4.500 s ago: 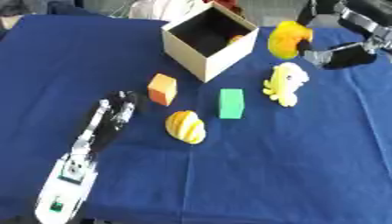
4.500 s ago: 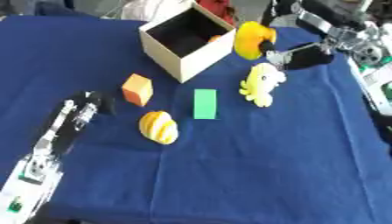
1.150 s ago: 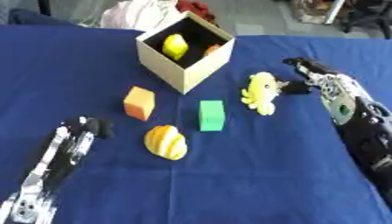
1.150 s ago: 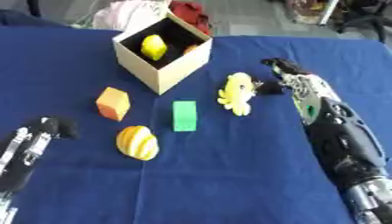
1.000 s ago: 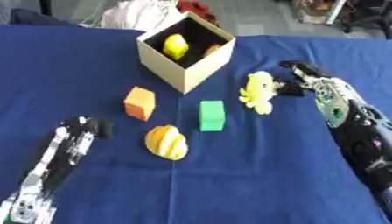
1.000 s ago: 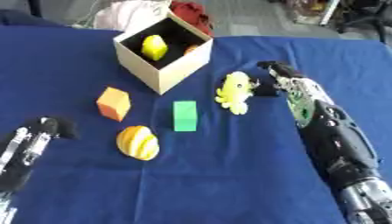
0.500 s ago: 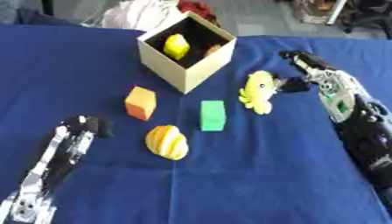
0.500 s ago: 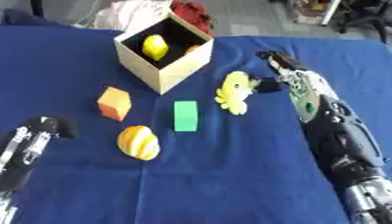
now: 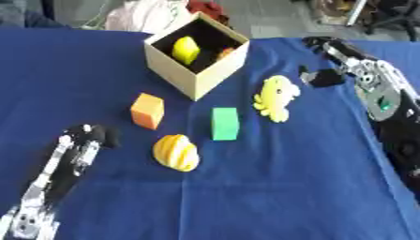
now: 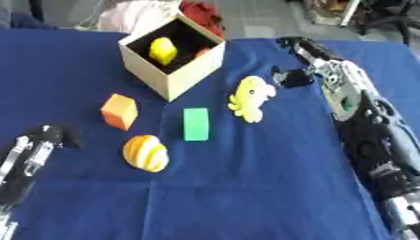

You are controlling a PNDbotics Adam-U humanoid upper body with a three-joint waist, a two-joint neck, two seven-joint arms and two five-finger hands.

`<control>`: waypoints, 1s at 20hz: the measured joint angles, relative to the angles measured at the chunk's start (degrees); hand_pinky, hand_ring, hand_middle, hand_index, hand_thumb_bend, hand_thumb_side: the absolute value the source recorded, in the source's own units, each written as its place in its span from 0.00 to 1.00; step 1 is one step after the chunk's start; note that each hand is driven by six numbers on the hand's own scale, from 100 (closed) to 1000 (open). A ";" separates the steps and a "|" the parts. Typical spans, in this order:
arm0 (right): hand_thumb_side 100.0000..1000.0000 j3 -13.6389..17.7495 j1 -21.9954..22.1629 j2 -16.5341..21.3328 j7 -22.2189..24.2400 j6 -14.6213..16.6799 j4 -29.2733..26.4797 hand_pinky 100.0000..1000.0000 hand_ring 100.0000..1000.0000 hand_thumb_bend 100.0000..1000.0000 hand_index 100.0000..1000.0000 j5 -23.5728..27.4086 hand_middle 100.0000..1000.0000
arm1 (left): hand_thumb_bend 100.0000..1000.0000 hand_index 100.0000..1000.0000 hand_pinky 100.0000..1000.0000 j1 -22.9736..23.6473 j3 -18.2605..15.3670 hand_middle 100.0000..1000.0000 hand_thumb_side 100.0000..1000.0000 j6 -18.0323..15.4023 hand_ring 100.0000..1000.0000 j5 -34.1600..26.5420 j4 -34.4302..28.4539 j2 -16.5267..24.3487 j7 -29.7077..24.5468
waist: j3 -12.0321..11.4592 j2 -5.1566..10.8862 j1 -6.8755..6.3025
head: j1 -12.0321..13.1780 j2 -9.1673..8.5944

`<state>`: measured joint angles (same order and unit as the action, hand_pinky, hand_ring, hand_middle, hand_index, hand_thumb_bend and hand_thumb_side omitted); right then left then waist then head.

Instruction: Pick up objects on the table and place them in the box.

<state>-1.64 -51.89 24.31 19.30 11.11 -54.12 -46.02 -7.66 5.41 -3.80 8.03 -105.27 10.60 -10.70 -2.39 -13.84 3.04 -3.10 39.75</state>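
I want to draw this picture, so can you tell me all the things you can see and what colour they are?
Box: one, tan, far middle of the table.
Yellow thing: one, inside the box.
Orange block: one, left of the green block.
Green block: one, table middle.
Striped ball: one, yellow and orange, nearest.
Soft toy: one, yellow, right of the box.
Table: one, blue cloth.
Left robot hand: black, lower left.
Right robot hand: black, open, beside the toy.

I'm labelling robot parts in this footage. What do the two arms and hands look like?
Both arms are mostly black with silver-white segments. The right hand has dark fingers and a silver, plated back, with a small green marking on the forearm behind it. The left hand is dark-tipped, on a slim black-and-silver forearm with another green spot near the lower corner.
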 measured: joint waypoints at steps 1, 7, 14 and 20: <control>0.37 -0.59 0.03 0.27 0.89 0.43 -0.52 0.82 0.87 0.00 0.98 0.41 0.88 | 0.00 0.62 0.63 0.00 0.00 0.46 0.77 0.00 0.53 0.00 0.00 0.00 0.00 | 0.01 0.00 0.00 | 0.00 0.00; 0.56 -4.56 0.48 1.36 6.49 3.11 -2.52 0.83 0.88 0.00 0.99 1.01 0.89 | 0.00 0.62 0.63 0.01 -0.01 0.46 0.77 -0.01 0.53 0.02 0.00 0.00 0.01 | 0.02 0.00 0.00 | -0.01 0.01; 0.66 -7.90 0.48 1.46 10.04 5.57 -3.15 0.84 0.88 0.00 0.99 -0.19 0.89 | 0.00 0.62 0.63 0.02 -0.01 0.46 0.77 -0.01 0.53 0.02 0.00 0.00 0.01 | -0.10 0.00 0.00 | -0.12 0.02; 0.76 -9.52 0.40 -0.29 11.22 6.87 -0.40 0.85 0.88 0.00 0.99 -4.54 0.90 | 0.00 0.62 0.63 0.02 -0.01 0.46 0.77 0.00 0.53 0.02 0.00 0.00 0.00 | -0.43 0.00 0.00 | -0.43 0.04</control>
<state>-11.16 -51.49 24.02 30.52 17.98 -54.52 -50.56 -7.64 5.40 -3.81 8.05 -105.27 10.61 -10.69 -2.81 -13.84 3.04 -3.53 39.79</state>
